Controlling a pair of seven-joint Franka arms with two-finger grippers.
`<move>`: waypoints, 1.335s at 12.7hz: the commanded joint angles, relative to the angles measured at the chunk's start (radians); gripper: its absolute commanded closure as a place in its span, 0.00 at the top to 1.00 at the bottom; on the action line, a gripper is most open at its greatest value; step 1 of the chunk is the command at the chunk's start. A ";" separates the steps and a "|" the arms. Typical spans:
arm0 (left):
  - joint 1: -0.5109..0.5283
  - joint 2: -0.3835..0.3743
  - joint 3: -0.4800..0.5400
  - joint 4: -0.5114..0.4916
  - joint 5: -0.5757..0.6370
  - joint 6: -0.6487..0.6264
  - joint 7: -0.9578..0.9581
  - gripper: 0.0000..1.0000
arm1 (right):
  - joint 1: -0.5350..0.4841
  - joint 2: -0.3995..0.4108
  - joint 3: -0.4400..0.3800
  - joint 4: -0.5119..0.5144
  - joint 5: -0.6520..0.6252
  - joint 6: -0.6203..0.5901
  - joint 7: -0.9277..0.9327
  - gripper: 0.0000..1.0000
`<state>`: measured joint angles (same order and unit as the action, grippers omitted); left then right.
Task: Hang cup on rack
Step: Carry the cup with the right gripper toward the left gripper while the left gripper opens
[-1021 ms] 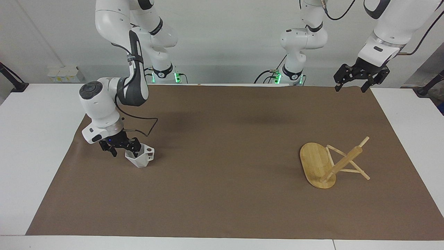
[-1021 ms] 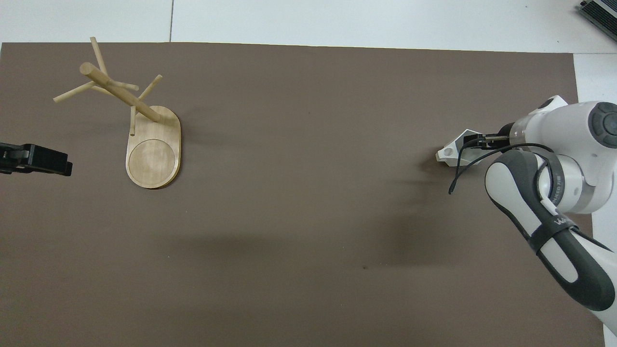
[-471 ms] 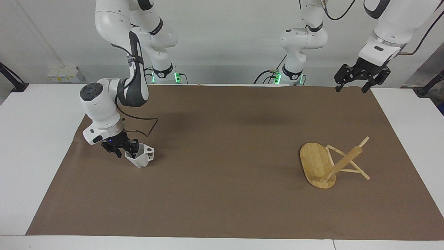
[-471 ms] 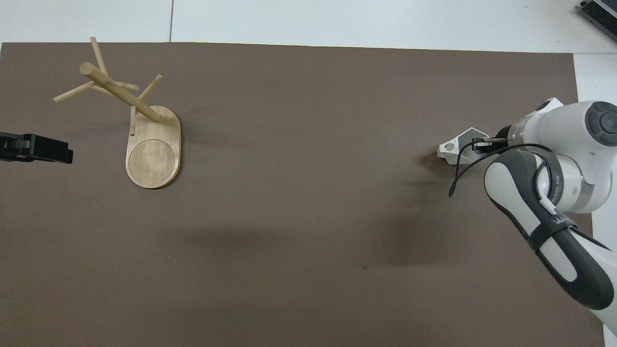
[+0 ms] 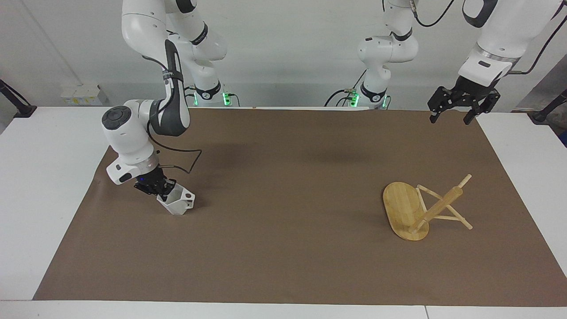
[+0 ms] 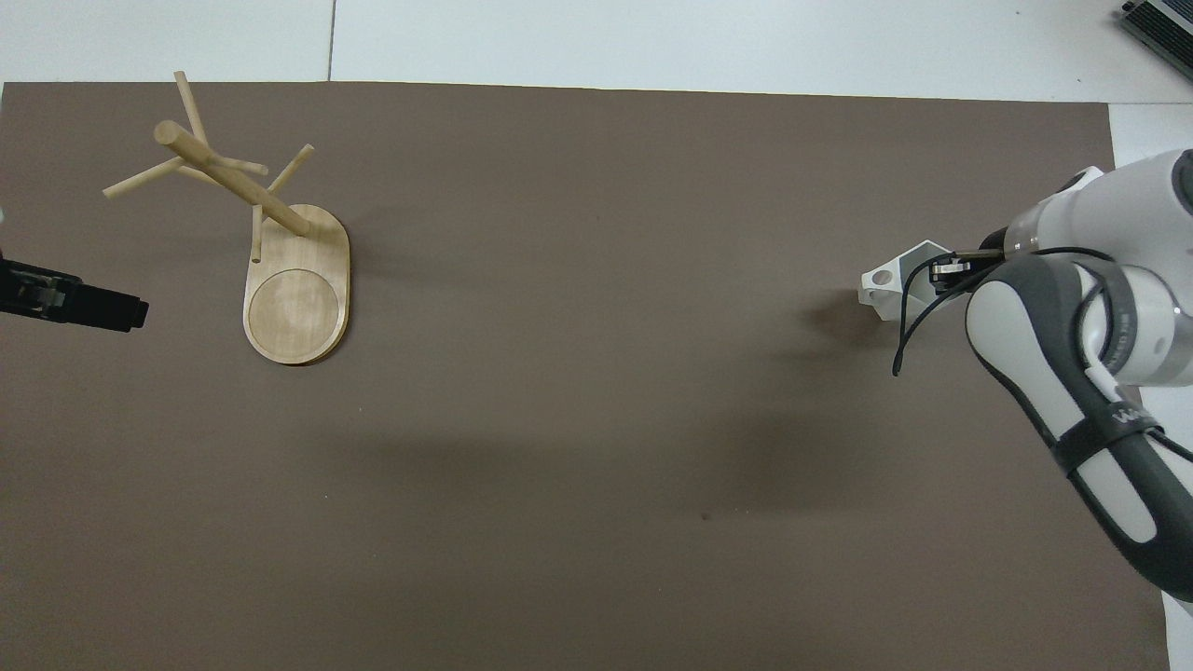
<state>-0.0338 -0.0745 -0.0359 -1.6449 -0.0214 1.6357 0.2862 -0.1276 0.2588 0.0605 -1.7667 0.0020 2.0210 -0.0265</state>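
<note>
Now: my right gripper point(image 5: 163, 189) has its jaws closed on the rim of the white faceted mug point(image 5: 178, 202), one finger inside the bowl. The mug is tilted, at most its lower edge touching the brown mat point(image 5: 283, 266) on the surface, at the right arm's end. Its blocky handle with the round hole points toward the bamboo mug tree point(image 5: 421, 208).

Key relation: the mug tree stands well apart from the mug, at the left arm's end of the mat, about as far from the robots as the mug. The carry runs along the mat's length. The post looks upright on its oval base, with pegs angling upward; I judge the handle hole must end over a peg tip.

Left gripper point(image 5: 457, 106) waits in the air over the mat's corner, jaws spread open, nearer the tree than my right.

Change versus a second ago: mug then sat lower and more level; now it is tipped and lifted slightly. Left gripper has kept its height.
</note>
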 commanded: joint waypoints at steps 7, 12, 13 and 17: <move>0.029 -0.028 0.008 -0.026 -0.164 0.024 0.407 1.00 | -0.027 -0.078 0.009 0.383 0.345 -0.505 -0.009 0.00; 0.057 -0.033 0.008 -0.039 -0.339 0.015 0.545 1.00 | 0.003 -0.089 0.015 0.380 0.618 -0.487 -0.009 0.00; 0.058 -0.036 0.008 -0.042 -0.376 0.012 0.579 1.00 | 0.043 -0.092 0.016 0.372 0.624 -0.473 -0.009 0.00; 0.040 -0.040 -0.001 -0.053 -0.460 0.016 0.652 1.00 | 0.129 -0.113 0.025 0.317 0.673 -0.420 -0.006 0.00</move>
<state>0.0071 -0.0799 -0.0301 -1.6548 -0.4443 1.6401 0.8923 0.0053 0.1678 0.0817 -1.4020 0.6174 1.5833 -0.0263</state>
